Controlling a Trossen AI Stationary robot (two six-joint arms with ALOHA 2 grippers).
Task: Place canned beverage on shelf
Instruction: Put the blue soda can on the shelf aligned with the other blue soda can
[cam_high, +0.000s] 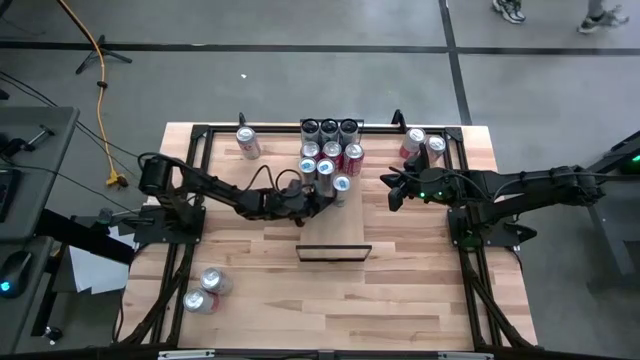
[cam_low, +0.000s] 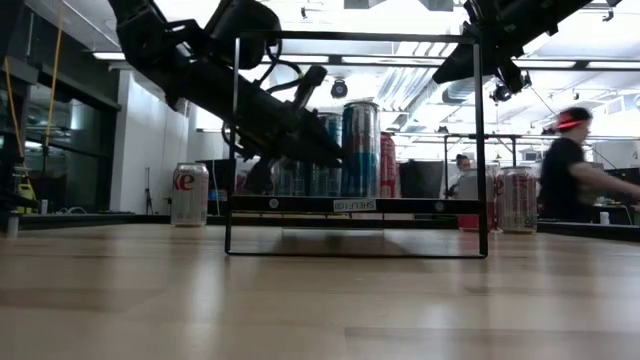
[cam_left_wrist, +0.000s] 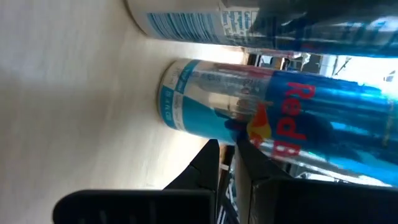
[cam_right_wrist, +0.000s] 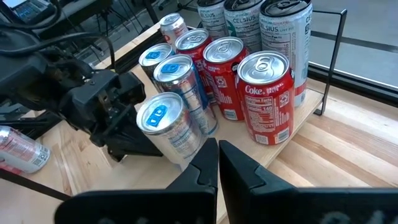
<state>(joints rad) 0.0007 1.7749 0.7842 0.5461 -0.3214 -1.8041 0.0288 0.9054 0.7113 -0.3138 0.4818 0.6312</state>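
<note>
A blue and silver Red Bull can stands upright on its base about midway along the pale wood shelf, in front of several other cans. It also shows in the left wrist view and the right wrist view. My left gripper reaches in from the left, rolled on its side, its fingers almost together right at the can's side. My right gripper is shut and empty, held above the table to the right of the shelf. My left gripper comes level at the Red Bull can from the table's left, its fingertips at the can's side about mid-height. I cannot tell whether they touch it. The can stands upright on the shelf.
Several Celsius, Coke and Red Bull cans crowd the shelf behind. Two cans stand at the far right, one at the far left, and two at the near left. A black wire frame stands mid-table. A person is beyond the table.
</note>
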